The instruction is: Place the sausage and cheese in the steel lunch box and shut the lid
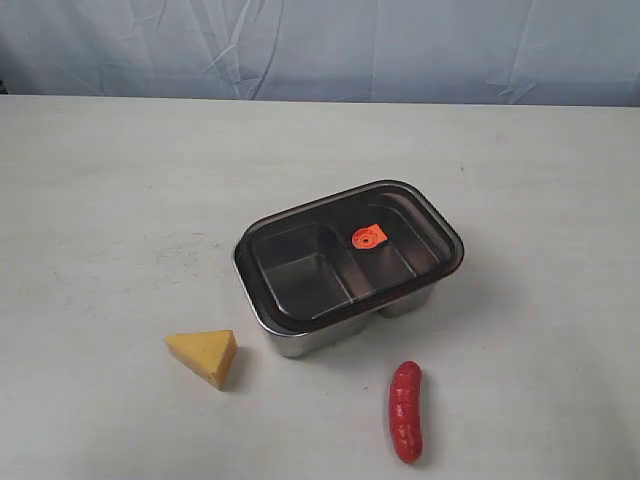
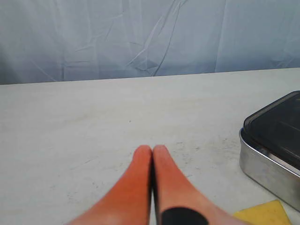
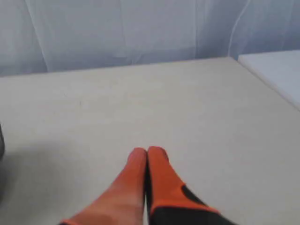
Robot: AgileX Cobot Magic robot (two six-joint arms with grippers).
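The steel lunch box [image 1: 300, 342] stands mid-table with the dark see-through lid [image 1: 400, 205] lying on top of it, orange valve at the lid's centre. The yellow cheese [image 1: 204, 355] wedge lies on the table to the box's front left; the red sausage [image 1: 406, 410] lies to its front right. Neither arm shows in the exterior view. My left gripper [image 2: 152, 149] is shut and empty above bare table, with the box [image 2: 262, 164] and a corner of the cheese [image 2: 262, 213] beside it. My right gripper [image 3: 146, 151] is shut and empty over bare table.
A wrinkled pale blue cloth [image 1: 320, 45] hangs behind the white table [image 1: 120, 200]. In the right wrist view the table's side edge [image 3: 262, 79] runs close by, with a white surface beyond it.
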